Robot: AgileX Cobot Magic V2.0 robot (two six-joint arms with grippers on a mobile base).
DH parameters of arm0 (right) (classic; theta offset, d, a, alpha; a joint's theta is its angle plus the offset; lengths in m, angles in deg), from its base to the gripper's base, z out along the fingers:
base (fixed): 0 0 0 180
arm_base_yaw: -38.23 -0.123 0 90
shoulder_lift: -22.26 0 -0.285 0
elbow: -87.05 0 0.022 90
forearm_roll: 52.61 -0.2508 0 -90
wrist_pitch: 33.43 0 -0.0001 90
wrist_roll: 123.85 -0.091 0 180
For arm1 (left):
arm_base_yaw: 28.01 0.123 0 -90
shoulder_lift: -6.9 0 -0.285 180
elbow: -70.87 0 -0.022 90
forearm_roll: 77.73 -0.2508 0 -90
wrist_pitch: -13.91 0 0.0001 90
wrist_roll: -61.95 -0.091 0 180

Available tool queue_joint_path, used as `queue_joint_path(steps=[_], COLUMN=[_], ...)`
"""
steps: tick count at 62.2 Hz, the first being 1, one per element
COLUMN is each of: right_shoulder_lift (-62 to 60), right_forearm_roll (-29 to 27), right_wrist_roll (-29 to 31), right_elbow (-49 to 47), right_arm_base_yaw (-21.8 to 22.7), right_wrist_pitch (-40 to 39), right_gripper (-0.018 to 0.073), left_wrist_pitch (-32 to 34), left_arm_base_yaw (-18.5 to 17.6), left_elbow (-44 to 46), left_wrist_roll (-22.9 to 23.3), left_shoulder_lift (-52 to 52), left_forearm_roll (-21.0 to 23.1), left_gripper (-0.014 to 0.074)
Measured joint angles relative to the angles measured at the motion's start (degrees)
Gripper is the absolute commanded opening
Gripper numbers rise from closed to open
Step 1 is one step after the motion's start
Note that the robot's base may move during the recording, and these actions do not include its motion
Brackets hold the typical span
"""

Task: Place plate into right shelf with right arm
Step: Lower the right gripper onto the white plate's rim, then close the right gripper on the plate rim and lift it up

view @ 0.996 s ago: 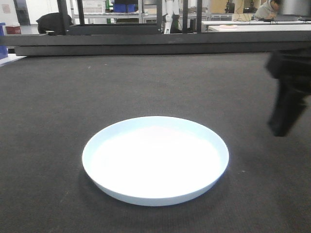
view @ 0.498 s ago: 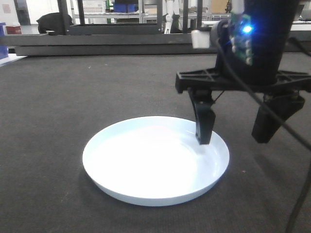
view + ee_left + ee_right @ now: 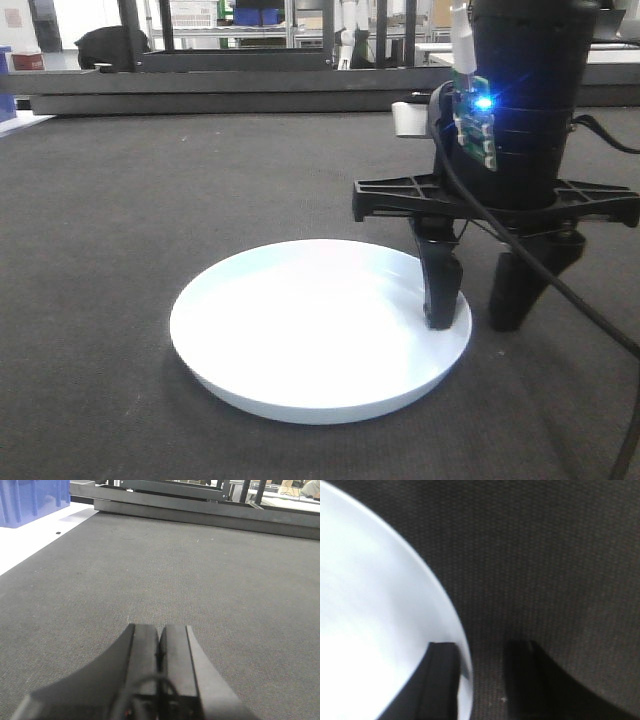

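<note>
The white, pale-blue plate lies flat on the dark mat, in the near middle of the front view. My right gripper stands over the plate's right rim, pointing down and open. One finger is inside the rim on the plate's surface; the other is outside, on the mat. In the right wrist view the plate fills the left side, and its rim runs through the gap of the right gripper. My left gripper hovers over bare mat, shut on nothing. The right shelf is out of view.
A low dark frame runs along the far edge of the mat. A blue bin stands on a white surface at the far left in the left wrist view. Distant racking with blue boxes shows in the background.
My right gripper came in from the right edge, moved left over the plate and dropped until its fingers straddle the right rim. The plate has not moved.
</note>
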Motion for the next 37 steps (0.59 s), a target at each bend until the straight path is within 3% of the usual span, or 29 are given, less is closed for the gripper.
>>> queue_joint_path(steps=[9,26,37], right_shoulder_lift=[0.0,-6.2,-15.5], right_forearm_roll=[-0.2,-0.1,1.4], right_wrist_roll=[-0.1,0.6,6.5], right_elbow=[-0.1,-0.2,2.2], right_arm_base_yaw=[-0.1,-0.1,0.1], right_wrist_pitch=[0.0,0.4,-1.6], right_gripper=[0.0050,0.0056,0.0056], left_wrist_pitch=[0.0,0.0,0.0], left_arm_base_yaw=[0.0,0.0,0.0], left_elbow=[0.0,0.0,0.0], left_wrist_roll=[0.0,0.0,0.0], left_shoulder_lift=[0.0,0.0,0.0], left_forearm_roll=[0.0,0.0,0.0], left_gripper=[-0.0128,-0.0128,-0.0128])
